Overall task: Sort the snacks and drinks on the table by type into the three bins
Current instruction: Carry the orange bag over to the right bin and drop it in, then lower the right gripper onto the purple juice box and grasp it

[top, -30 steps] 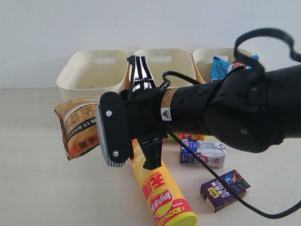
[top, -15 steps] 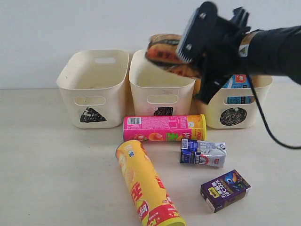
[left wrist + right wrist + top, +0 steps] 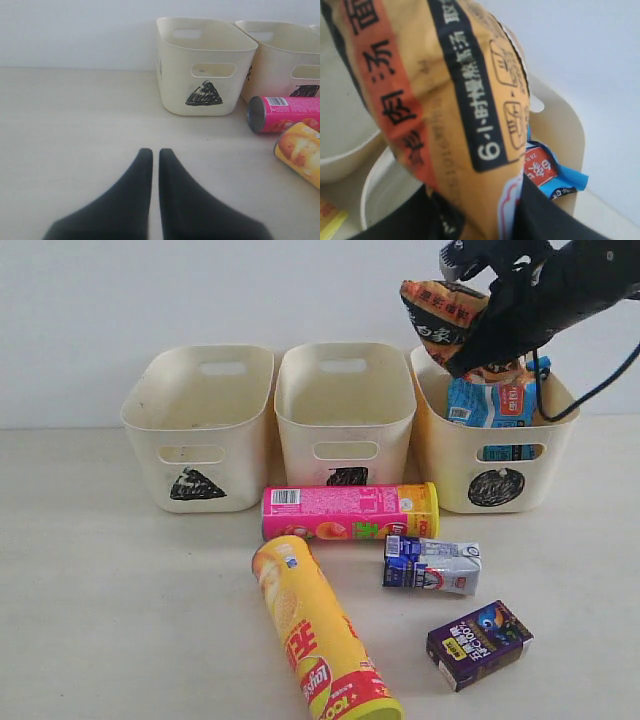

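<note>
Clamping crinkly orange-brown packet [image 3: 440,315], right gripper [image 3: 478,340] hangs over circle-marked cream plastic tub [image 3: 455,455] holding blue packet [image 3: 480,400]; left gripper [image 3: 155,160] closed, empty.

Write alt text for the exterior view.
The right gripper holds an orange-brown packet above the circle-marked bin, which contains a blue packet. On the table lie a pink tube, a yellow tube, a pale carton and a purple box.
</note>
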Robot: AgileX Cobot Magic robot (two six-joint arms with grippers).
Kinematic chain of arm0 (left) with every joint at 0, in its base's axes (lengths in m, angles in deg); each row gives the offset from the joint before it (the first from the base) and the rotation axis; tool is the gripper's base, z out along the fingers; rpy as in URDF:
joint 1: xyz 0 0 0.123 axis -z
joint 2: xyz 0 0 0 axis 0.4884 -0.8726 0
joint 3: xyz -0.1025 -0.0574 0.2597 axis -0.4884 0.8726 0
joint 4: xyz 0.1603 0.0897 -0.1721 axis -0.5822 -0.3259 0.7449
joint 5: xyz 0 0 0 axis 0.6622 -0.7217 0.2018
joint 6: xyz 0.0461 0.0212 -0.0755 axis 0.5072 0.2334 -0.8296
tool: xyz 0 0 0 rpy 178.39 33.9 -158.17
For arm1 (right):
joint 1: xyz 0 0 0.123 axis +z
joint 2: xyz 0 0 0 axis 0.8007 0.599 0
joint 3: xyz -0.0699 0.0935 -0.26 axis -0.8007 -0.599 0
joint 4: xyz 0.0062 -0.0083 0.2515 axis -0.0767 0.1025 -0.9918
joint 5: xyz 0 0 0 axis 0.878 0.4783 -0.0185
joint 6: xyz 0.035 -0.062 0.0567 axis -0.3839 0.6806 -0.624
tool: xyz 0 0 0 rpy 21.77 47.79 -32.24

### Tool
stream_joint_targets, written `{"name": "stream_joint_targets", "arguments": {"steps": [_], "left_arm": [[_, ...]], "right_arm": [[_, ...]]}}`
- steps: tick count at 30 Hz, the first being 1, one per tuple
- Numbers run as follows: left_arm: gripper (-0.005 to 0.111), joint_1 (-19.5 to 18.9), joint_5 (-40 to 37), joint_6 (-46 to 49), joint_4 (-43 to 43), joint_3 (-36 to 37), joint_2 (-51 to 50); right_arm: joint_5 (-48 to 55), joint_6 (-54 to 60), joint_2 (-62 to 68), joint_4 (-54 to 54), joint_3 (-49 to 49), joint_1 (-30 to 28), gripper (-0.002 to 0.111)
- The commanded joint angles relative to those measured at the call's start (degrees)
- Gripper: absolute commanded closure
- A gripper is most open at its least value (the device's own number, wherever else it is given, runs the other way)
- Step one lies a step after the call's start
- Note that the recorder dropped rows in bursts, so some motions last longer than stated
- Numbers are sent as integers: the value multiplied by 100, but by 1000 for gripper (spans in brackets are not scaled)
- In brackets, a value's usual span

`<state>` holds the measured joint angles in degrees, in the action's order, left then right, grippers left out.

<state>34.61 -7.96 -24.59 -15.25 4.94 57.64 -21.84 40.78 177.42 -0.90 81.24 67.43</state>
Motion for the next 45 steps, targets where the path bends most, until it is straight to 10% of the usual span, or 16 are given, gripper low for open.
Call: {"name": "stream_joint_targets", "arguments": {"steps": [1, 14, 24, 31, 35, 45], "left_arm": [[103, -13, 42, -47, -19, -22, 22], [103, -13, 42, -47, -19, -22, 22], [103, -13, 42, -47, -19, -22, 22], [103, -13, 42, -47, -19, -22, 22], [103, -13, 42, -47, -19, -22, 22], [103, -13, 42, -47, -19, -22, 22]], "right_arm": [[992, 734, 609, -1338, 1007, -320, 108], [1612, 979, 1575, -3594, 2103, -1182, 108], [1392, 1214, 1735, -3965, 2114, -1257, 23], [1897, 1071, 943, -3057, 2114, -1257, 60], [2911, 1173, 511, -2928, 2114, -1257, 105], [4770, 1977, -498, -2795, 1055, -1022, 108]]}}
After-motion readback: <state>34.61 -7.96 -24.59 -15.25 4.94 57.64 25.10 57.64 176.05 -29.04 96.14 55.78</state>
